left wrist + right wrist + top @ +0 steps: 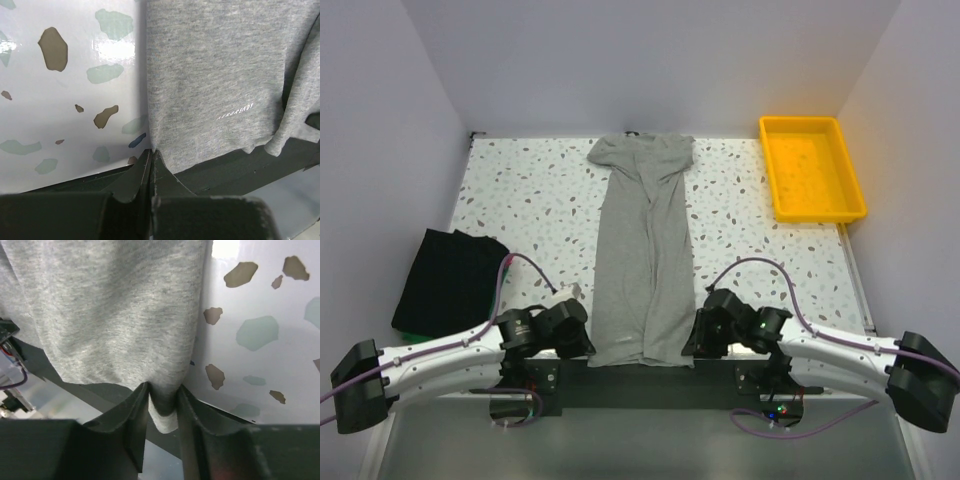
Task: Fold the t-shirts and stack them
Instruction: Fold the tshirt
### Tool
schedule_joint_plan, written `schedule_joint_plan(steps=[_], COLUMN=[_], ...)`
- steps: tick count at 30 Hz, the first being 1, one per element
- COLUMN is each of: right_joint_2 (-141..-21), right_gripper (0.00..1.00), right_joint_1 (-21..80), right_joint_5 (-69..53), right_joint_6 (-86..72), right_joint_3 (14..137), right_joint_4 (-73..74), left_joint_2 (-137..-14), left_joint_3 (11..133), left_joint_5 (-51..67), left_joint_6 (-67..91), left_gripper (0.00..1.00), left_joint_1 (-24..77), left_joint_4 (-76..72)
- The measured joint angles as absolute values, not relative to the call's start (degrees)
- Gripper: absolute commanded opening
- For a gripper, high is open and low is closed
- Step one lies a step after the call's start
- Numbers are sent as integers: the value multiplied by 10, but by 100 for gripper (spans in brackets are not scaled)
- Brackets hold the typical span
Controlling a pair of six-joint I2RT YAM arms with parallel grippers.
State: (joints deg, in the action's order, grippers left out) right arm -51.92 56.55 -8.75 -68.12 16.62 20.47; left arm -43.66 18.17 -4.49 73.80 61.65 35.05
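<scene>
Left gripper (150, 159): jaws pinching grey t-shirt (645, 250) hem; right gripper (163, 402): jaws narrow, gripping hem

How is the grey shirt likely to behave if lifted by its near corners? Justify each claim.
Probably floppy: the grey shirt lies flat in soft wrinkles and bunches between the right gripper's fingers. Likely light, being thin knit. It would probably sag between pinched corners, not keep its shape.

Grey t-shirt (645, 255) lies lengthwise mid-table (530, 190), sides folded in to a narrow strip, collar far. Left gripper (578, 335) and right gripper (704, 333) sit at its near hem corners. Folded black t-shirt (450, 278) at left edge. Yellow tray (817, 213) far right.
</scene>
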Motion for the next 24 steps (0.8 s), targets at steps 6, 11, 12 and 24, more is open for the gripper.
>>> schedule_joint_plan(steps=[6,11,12,24], right_joint_2=[-492,-431,-420,-317], right_gripper=[0,0,0,0], right_joint_1=[566,566,566,568], right_joint_5=[-76,-57,-55,-69], right_joint_6=[-674,-651,-646,-604], right_joint_3=[168,209,220,255], right_joint_4=[240,313,327,446], left_joint_2=[-437,-431,-430,-452], left_joint_3=[183,203,210,249], left_joint_5=[-35,-27,-26,-76], left_joint_6=[724,719,719,803], left_gripper=[0,0,0,0], left_joint_1=[617,628,632,834], left_joint_4=[340,343,345,351])
